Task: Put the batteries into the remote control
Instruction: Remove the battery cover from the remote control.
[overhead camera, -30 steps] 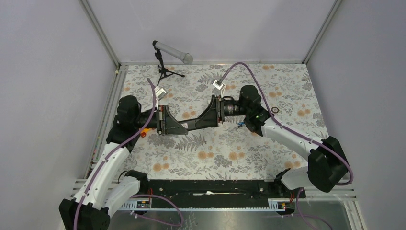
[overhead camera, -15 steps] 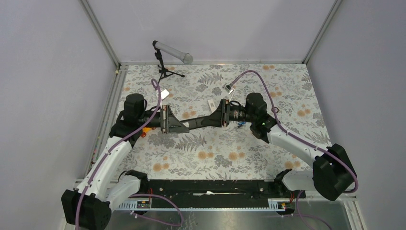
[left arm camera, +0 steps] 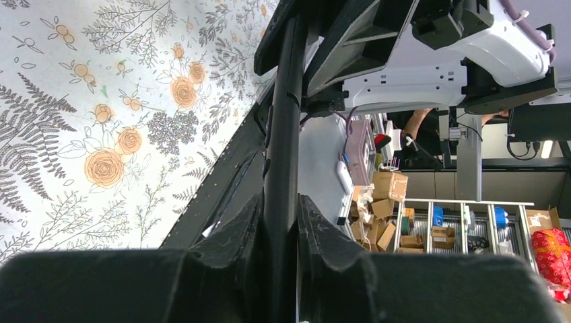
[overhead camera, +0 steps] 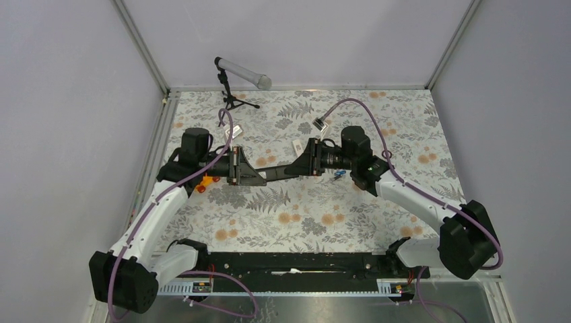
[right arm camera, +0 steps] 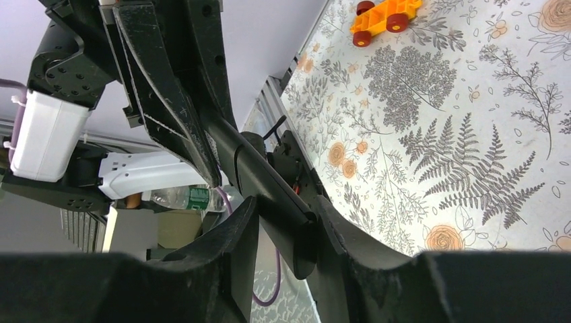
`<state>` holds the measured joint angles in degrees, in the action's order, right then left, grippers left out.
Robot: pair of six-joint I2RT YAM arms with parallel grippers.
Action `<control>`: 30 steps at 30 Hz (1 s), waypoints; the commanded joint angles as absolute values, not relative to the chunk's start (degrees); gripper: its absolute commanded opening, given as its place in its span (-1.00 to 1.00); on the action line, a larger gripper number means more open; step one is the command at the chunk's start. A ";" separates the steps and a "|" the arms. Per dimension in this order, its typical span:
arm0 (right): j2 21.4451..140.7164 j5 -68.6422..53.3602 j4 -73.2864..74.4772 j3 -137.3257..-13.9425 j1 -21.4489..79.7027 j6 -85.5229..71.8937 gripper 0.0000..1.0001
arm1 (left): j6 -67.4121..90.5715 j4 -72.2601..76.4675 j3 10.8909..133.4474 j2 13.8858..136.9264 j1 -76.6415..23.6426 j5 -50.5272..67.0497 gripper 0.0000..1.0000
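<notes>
A long black remote control [overhead camera: 276, 171] hangs above the flowered table, held between the two arms. My left gripper [overhead camera: 254, 176] is shut on its left end, and in the left wrist view both pads press the remote control's [left arm camera: 283, 134] broad faces at the left gripper [left arm camera: 281, 208]. My right gripper [overhead camera: 295, 168] has taken the other end. In the right wrist view the remote control [right arm camera: 269, 195] lies slanted between the fingers of the right gripper [right arm camera: 286, 215], touching both. One small blue battery [overhead camera: 339, 173] lies on the table under the right wrist.
An orange toy car [overhead camera: 204, 183] with red wheels [right arm camera: 385, 15] sits on the table below the left wrist. A microphone on a small tripod [overhead camera: 241, 73] stands at the back left. Metal rails edge the table, and grey walls close it in.
The right jaws have narrowed onto the remote's right end. The left arm has moved down a little, and the remote has shifted with it.
</notes>
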<state>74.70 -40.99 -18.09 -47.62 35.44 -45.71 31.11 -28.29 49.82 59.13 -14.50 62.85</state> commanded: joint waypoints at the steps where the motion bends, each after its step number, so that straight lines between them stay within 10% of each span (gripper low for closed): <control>1: 76.39 -35.08 -11.76 -51.10 34.54 -42.17 -0.27 | 29.27 -29.62 52.73 59.64 -14.59 60.02 -1.00; 7: 76.90 -32.55 -7.36 -52.37 34.56 -39.98 0.09 | 29.16 -29.62 53.07 60.38 -14.59 59.77 -1.00; 14: 77.22 -35.89 -11.98 -49.94 34.54 -39.17 -0.36 | 29.31 -29.69 53.50 60.14 -14.59 60.18 -1.00; 30: 75.84 -37.49 -19.24 -47.35 34.54 -46.27 -0.65 | 26.55 -35.06 54.30 62.80 -14.59 48.34 -1.00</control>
